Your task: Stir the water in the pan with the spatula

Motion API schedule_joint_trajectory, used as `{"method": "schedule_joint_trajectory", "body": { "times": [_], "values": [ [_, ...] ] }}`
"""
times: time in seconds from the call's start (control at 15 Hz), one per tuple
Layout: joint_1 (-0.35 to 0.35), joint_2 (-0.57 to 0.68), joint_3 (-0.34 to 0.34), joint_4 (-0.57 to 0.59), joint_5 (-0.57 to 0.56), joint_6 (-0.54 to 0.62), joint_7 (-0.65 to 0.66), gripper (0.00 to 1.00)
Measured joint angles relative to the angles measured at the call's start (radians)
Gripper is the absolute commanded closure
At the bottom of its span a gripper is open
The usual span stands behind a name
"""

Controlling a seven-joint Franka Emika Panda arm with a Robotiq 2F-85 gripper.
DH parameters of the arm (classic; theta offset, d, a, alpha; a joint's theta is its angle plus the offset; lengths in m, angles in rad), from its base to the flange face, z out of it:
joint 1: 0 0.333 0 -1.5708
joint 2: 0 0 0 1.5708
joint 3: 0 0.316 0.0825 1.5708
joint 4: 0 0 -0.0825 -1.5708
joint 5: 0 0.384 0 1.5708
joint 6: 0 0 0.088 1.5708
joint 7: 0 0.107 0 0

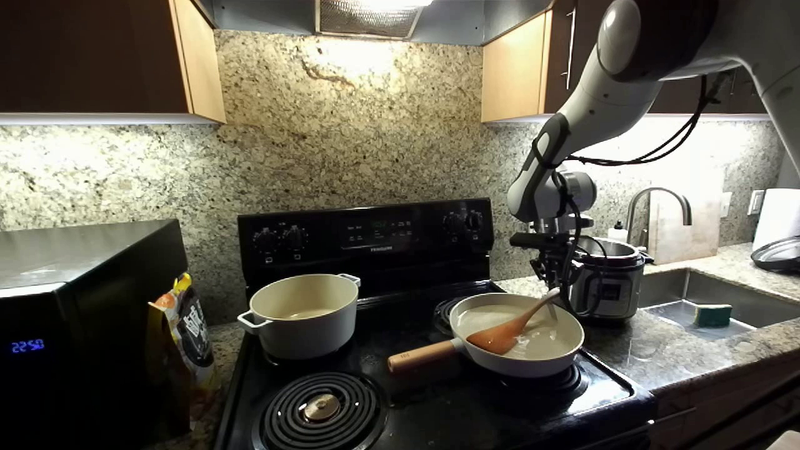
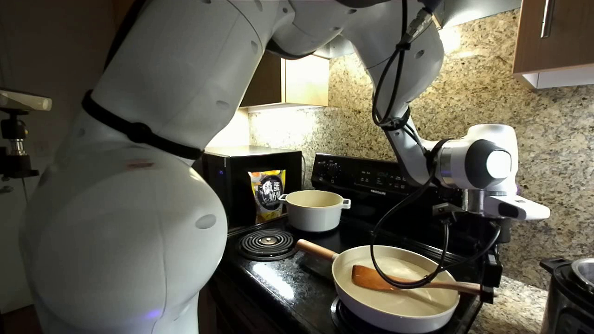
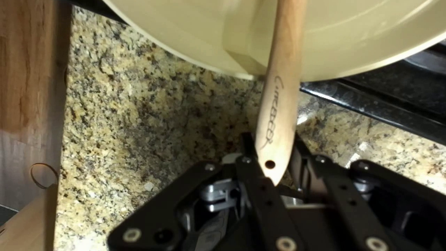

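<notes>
In an exterior view, room lies open over the burner (image 1: 322, 407) at lower centre-left, and a lane runs up mid-frame between the pot (image 1: 309, 337) and the pan (image 1: 531, 369) (its wooden handle (image 1: 420, 357) juts in). Lower right in an exterior view, the spatula (image 2: 371, 279) crosses the pan's right edge, a cable loop (image 2: 410, 285) hanging before it.

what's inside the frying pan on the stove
The pan holds pale, glinting water and the wooden spatula, blade end inside, handle out over the rim. Whatever lies directly under the blade is covered and cannot be seen.

Pan (image 1: 531, 368) in all three views
</notes>
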Motion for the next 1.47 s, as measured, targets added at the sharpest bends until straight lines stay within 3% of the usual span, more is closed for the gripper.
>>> {"method": "schedule_joint_trajectory", "body": {
  "times": [0.33,1.0,1.47],
  "values": [
    [0.042,-0.046,-0.045,-0.052,-0.092,0.012,0.074,0.92],
    [0.111,-0.115,-0.102,-0.093,-0.354,-0.045,0.38,0.92],
    [0.091,-0.114,-0.102,-0.066,-0.387,-0.105,0.399,0.92]
  ]
}}
